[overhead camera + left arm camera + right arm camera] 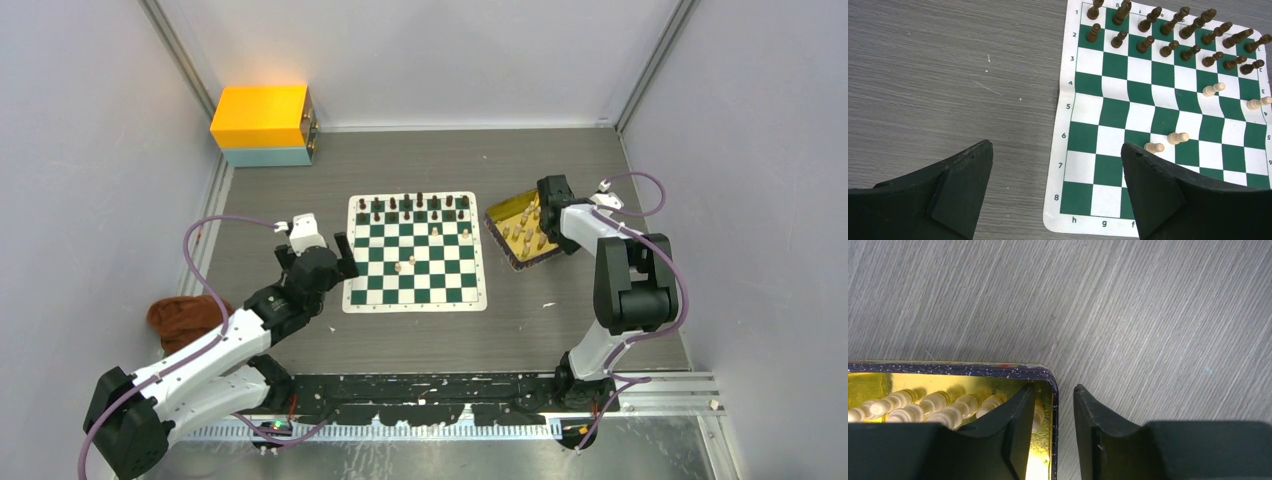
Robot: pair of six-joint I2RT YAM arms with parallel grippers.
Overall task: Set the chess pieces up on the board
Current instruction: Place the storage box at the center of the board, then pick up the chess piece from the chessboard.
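Right pincer point(1054, 390) part-open, astride the tray point(948, 367) wall, pale pieces point(933, 402) just inside. Risks pinching wall on closing, dragging tray, toppling them.

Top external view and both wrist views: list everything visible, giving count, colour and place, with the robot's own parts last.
table: one, grey wood-grain, under everything.
board: one, green and white, centre.
dark chess pieces: sixteen, brown, two rows at board's far edge.
pale chess pieces: four, cream, on mid-board squares; more in tray, uncounted.
tray: one, gold, right of board.
box: one, yellow over pale blue, far left corner.
cloth: one, rust brown, near left.
left gripper: one, black, open, beside board's left edge.
right gripper: one, black, open, astride tray's corner rim.
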